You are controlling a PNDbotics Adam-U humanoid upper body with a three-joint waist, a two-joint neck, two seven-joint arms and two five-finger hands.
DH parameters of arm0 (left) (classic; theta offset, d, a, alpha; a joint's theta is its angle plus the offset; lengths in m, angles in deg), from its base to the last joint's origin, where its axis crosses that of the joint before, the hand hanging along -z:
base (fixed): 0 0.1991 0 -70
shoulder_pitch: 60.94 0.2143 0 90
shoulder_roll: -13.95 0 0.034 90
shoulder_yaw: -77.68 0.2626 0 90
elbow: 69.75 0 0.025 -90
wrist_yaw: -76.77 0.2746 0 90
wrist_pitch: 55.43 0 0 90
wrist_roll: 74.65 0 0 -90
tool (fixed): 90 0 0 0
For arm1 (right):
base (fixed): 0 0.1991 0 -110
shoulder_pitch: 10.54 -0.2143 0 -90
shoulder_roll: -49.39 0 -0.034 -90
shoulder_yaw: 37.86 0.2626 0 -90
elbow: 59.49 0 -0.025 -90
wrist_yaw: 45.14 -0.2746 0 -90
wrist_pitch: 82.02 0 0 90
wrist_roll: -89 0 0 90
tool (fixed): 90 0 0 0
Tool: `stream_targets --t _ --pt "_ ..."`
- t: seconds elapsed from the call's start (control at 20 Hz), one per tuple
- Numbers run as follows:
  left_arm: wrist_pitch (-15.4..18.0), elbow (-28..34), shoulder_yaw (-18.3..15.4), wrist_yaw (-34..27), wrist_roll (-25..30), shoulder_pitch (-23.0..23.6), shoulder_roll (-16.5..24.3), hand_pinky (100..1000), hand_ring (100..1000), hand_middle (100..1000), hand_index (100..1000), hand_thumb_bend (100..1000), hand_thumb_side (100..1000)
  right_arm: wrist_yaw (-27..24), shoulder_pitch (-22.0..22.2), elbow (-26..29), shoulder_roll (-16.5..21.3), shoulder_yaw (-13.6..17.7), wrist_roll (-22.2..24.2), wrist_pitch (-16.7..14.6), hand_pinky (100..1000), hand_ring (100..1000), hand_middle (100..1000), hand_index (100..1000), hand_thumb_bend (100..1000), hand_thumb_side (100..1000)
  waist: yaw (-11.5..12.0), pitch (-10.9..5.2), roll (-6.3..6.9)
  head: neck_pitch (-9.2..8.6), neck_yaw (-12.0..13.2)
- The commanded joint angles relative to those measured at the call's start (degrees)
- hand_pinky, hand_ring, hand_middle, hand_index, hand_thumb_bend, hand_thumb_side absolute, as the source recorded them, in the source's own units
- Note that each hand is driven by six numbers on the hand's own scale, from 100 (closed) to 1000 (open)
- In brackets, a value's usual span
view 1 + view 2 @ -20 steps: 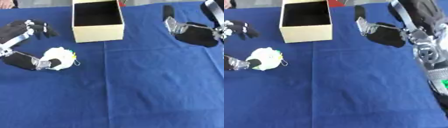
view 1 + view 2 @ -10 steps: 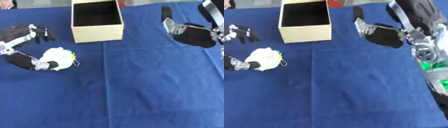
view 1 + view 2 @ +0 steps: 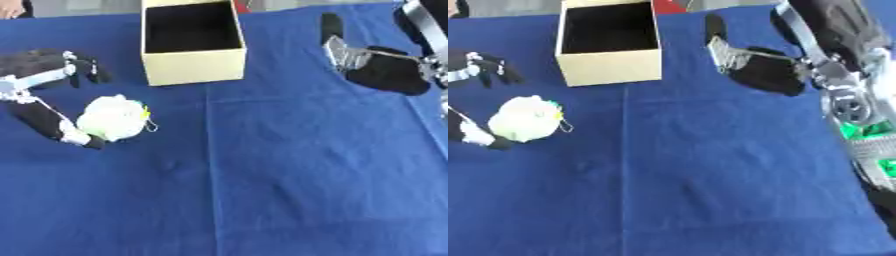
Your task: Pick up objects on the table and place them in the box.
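Blue cloth (image 3: 289, 175) covers the table; a white round object (image 3: 112, 117) is cupped by the spread left hand (image 3: 39, 95), near the open box (image 3: 192, 42); the right hand (image 3: 376, 67) is held open

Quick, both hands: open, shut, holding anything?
Left hand: open, spread around the white fluffy object, thumb beside it, not closed on it.
Right hand: open, holding nothing.

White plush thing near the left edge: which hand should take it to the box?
Left. The left hand is already open around the white plush; the right hand is far across the cloth, beyond the box.
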Motion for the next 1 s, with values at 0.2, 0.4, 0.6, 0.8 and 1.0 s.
stream_targets --t 0.2,0.4,0.6,0.8,1.0 --pt "5.4 -5.2 -0.7 2.6 -0.2 -2.5 -0.6 660 794 767 848 824 511 -0.3 -0.5 0.9 1.4 0.4 -0.2 0.2 937 828 770 853 100 595 -0.1 -1.15 0.12 -0.66 -0.4" --pt "7.5 -8.2 -0.9 3.4 -1.0 -3.3 -1.7 654 789 760 847 834 509 -0.3 -0.3 0.9 1.4 0.5 -0.3 0.3 936 827 770 853 100 595 -0.1 -1.11 0.10 -0.74 -0.5" --pt "7.8 -10.1 -0.5 3.8 -1.1 -3.9 -2.8 638 778 746 842 827 507 -0.3 -0.2 0.9 1.3 0.5 -0.5 0.4 936 828 771 853 100 595 -0.2 -1.03 0.04 -0.75 -0.5" --pt "7.5 -11.2 -0.2 4.4 -1.5 -4.3 -3.7 620 758 728 837 837 494 -0.2 0.0 0.9 1.2 0.6 -0.7 0.5 935 827 769 854 100 596 -0.2 -0.96 0.04 -0.74 -0.5" --pt "7.0 -12.3 0.1 5.6 -2.2 -4.5 -4.7 608 745 712 832 836 482 -0.3 0.2 0.9 1.2 0.7 -0.9 0.6 934 826 769 854 100 597 -0.3 -0.90 0.07 -0.78 -0.5"
